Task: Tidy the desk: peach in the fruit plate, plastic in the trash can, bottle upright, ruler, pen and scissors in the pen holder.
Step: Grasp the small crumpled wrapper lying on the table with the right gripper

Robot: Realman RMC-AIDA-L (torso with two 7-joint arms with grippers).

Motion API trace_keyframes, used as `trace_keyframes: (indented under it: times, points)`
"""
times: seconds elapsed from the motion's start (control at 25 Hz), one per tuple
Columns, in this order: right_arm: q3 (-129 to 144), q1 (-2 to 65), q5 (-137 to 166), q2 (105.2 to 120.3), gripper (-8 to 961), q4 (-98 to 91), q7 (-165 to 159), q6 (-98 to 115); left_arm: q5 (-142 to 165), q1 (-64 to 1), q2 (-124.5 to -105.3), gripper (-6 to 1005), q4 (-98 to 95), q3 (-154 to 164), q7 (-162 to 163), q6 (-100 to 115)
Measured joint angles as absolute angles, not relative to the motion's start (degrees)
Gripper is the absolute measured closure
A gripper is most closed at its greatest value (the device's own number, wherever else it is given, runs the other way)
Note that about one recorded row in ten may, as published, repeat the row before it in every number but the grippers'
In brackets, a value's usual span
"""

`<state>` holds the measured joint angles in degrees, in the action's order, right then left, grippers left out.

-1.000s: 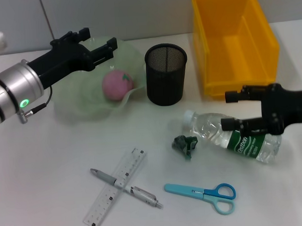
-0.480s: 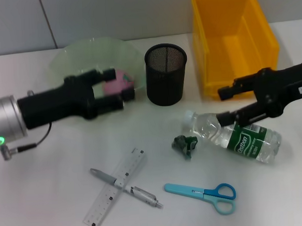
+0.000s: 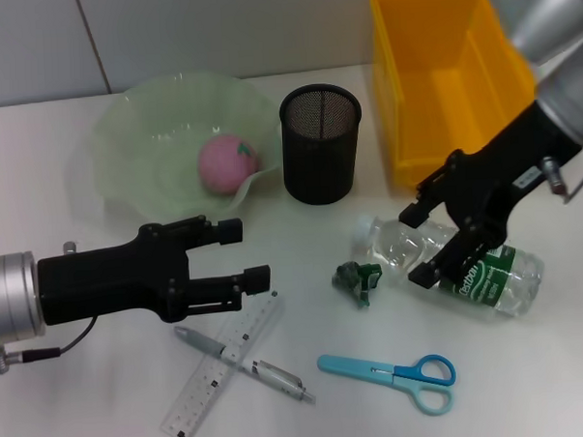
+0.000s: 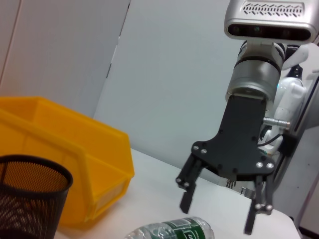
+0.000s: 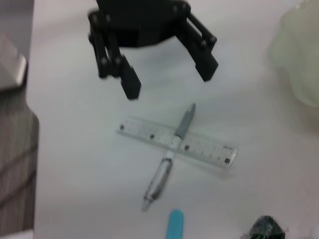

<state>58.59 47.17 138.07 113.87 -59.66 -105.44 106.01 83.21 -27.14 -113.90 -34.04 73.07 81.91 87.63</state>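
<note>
Peach [image 3: 227, 163]: pink, lying in the fruit plate [image 3: 143, 138], toward the side nearest the pen holder.
Fruit plate: pale green, wavy-rimmed, at the far left of the white counter [image 3: 96, 401].
Pen holder [image 3: 321, 144]: black mesh cup, upright, between the fruit plate and the trash can; nothing shows above its rim.
Trash can [image 3: 441, 86]: yellow bin at the far right of the counter; the part of its inside that shows looks bare.
Plastic [image 3: 358, 278]: dark green crumpled scrap on the counter, just beside the bottle's cap end.
Bottle [image 3: 468, 269]: clear with a green label, lying on its side, white cap pointing toward the pen holder.
Ruler [image 3: 224, 377]: clear, lying at a slant on the near counter.
Pen [image 3: 245, 364]: grey, lying crossed over the ruler.
Scissors [image 3: 395, 374]: blue handles, closed, flat on the counter near the front edge, right of the pen.
Left gripper [image 3: 243, 253]: black, reaching in from the left, above the counter between the fruit plate and the ruler; fingers apart, holding nothing. The right wrist view shows it poised over the crossed ruler [image 5: 178, 143] and pen [image 5: 169, 157].
Right gripper [image 3: 416, 247]: black, angled down from the upper right, over the bottle; fingers apart, one on each side of the bottle's clear upper part. In the left wrist view the right gripper [image 4: 218, 215] hangs just above the bottle [image 4: 172, 230], not closed on it.
</note>
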Motion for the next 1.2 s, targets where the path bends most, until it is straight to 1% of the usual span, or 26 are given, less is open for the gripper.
trace_keyframes:
  times: [0.04, 0.08, 0.12, 0.2, 0.24, 0.28, 0.32, 0.48, 1.2]
  points:
    - [59.86, 47.46, 138.21, 114.06, 134, -59.67, -105.01, 105.32, 83.13, -26.92, -113.88, 175, -34.09, 72.98, 82.24, 87.77]
    - [62.02, 47.91, 138.66, 114.80, 134, -59.83, -103.68, 103.97, 83.03, -26.39, -114.02, 175, -34.16, 72.25, 82.32, 88.25]
    - [62.02, 47.91, 138.66, 114.80, 134, -59.83, -103.68, 103.97, 83.03, -26.39, -114.02, 176, -34.16, 72.25, 82.32, 88.25]
    - [63.38, 48.15, 139.53, 115.72, 134, -60.23, -102.34, 102.76, 83.16, -25.89, -114.32, 176, -34.29, 71.66, 82.00, 88.68]
    - [63.85, 48.23, 140.20, 116.29, 134, -60.43, -101.56, 102.16, 83.23, -25.68, -114.44, 176, -34.43, 71.63, 81.85, 88.77]
    - [64.71, 48.41, 141.62, 117.34, 134, -60.54, -100.01, 100.65, 83.36, -25.45, -114.51, 176, -34.59, 71.79, 81.69, 88.77]
    - [64.71, 48.41, 141.62, 117.34, 134, -60.54, -100.01, 100.65, 83.36, -25.45, -114.51, 177, -34.59, 71.79, 81.69, 88.77]
    - [68.19, 48.67, 143.25, 118.57, 134, -59.29, -98.21, 95.92, 85.41, -25.25, -114.54, 178, -34.63, 71.40, 81.11, 88.37]
    - [79.89, 50.21, 143.27, 119.07, 134, -51.48, -97.47, 83.04, 85.52, -25.22, -114.73, 182, -34.72, 71.45, 81.00, 87.42]
